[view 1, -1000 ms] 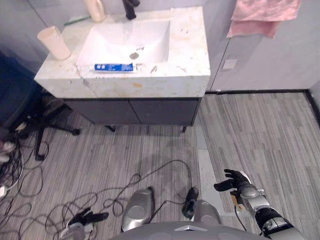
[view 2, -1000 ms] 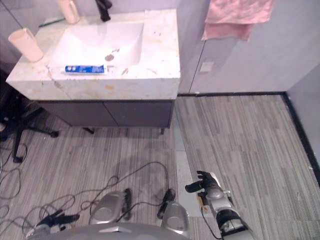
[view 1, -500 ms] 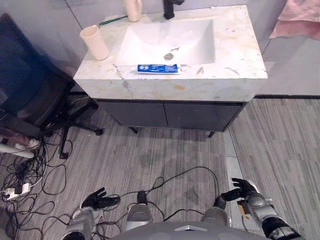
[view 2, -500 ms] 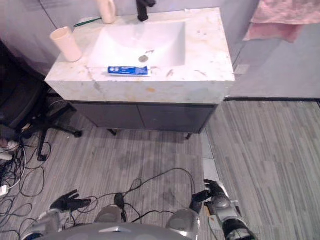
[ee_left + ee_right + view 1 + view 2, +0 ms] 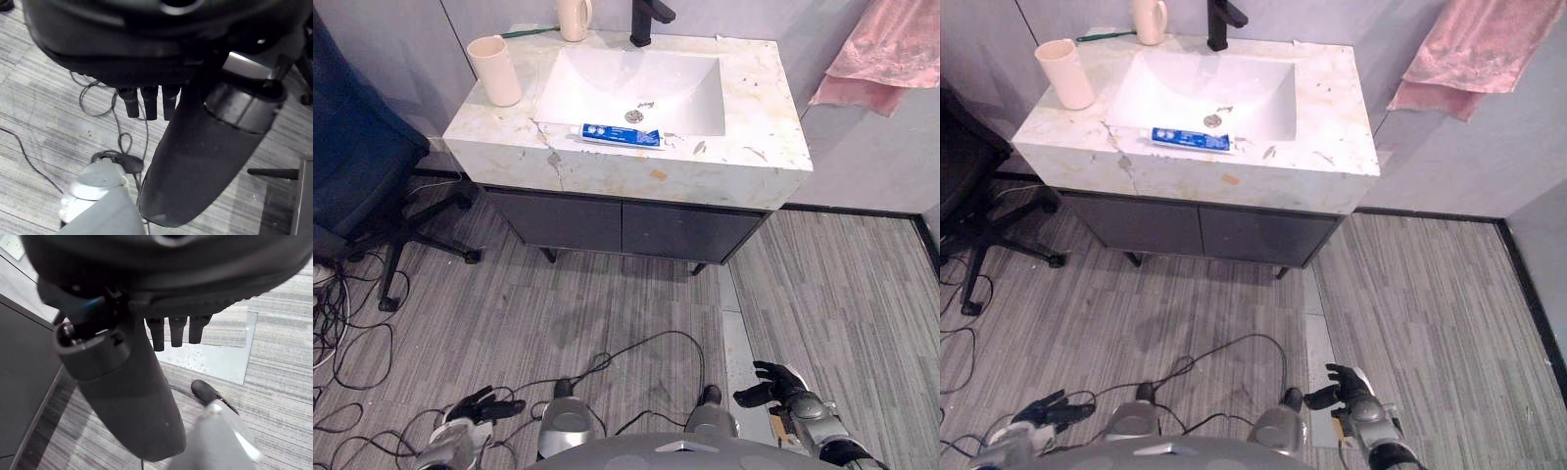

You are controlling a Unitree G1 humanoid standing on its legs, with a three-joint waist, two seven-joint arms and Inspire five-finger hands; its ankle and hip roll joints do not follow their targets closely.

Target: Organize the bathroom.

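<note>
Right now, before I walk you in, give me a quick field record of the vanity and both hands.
countertop: marble vanity, dark cabinet below
sink: white basin, black faucet behind it
toothpaste: blue tube lying on the front rim of the basin
cup: beige cup, upright, left of the basin
towel: pink towel hanging to the right
left hand: low, open, holding nothing
right hand: low, open, holding nothing

View has swung: vanity (image 5: pixel 626 176) now centred at 12 o'clock, pink towel (image 5: pixel 881 59) at 2 o'clock. Left hand sits lower, at 7 o'clock, right hand (image 5: pixel 783 384) at 5 o'clock.
</note>
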